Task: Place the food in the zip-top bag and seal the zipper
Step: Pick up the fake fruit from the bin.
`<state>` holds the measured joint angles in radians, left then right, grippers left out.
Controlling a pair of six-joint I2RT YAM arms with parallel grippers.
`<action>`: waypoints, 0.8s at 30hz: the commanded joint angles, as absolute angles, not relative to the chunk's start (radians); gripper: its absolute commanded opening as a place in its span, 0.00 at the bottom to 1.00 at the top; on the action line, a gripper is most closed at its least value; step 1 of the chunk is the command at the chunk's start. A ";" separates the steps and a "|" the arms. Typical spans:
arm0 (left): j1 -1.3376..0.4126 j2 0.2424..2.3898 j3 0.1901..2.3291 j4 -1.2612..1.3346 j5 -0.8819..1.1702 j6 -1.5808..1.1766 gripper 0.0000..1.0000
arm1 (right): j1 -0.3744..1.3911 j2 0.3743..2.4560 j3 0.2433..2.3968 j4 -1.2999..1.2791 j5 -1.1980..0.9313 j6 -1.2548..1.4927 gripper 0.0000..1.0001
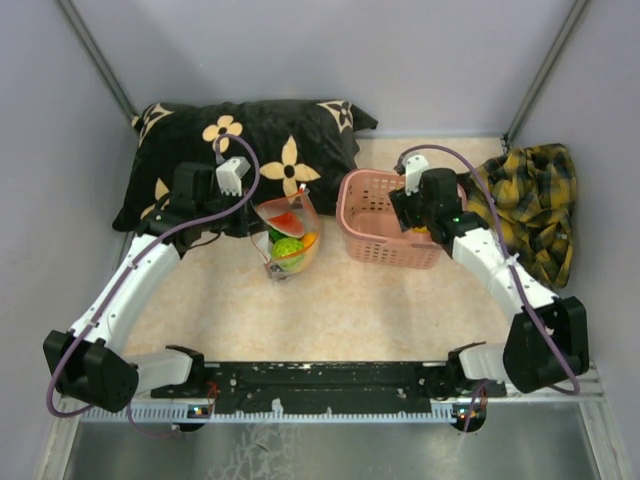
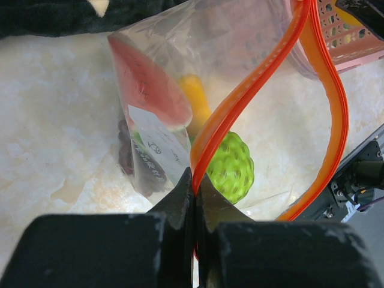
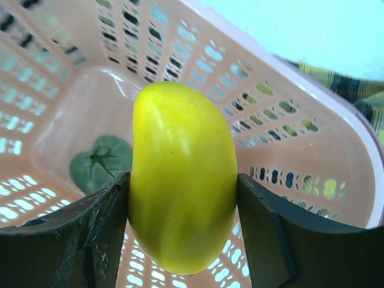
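a drop is being risked as the smooth yellow fruit (image 3: 180, 174) is being clamped by the right tool (image 3: 183, 201), the zipper (image 2: 252, 90) being pinched by the closed left tool (image 2: 194, 180).

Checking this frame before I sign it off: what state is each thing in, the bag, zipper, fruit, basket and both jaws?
zip-top bag: open, fruit inside
zipper: unsealed, mouth gaping
left jaws: shut on the zipper
right jaws: closed on the yellow fruit over the pink basket
watermelon slice: in the bag
bumpy green fruit: in the bag
pink basket: green leafy piece on its floor
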<state>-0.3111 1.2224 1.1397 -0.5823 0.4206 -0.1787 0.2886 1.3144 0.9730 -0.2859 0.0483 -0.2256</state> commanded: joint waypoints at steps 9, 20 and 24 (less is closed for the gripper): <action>-0.302 1.219 1.131 -0.552 0.452 -0.178 0.00 | 0.471 1.144 1.046 -0.074 -0.018 -0.234 0.26; -0.301 1.216 1.130 -0.551 0.456 -0.180 0.00 | 0.697 1.143 1.073 0.159 -0.098 -0.228 0.26; -0.300 1.217 1.130 -0.552 0.457 -0.179 0.00 | 0.785 1.162 1.052 0.294 -0.138 -0.233 0.26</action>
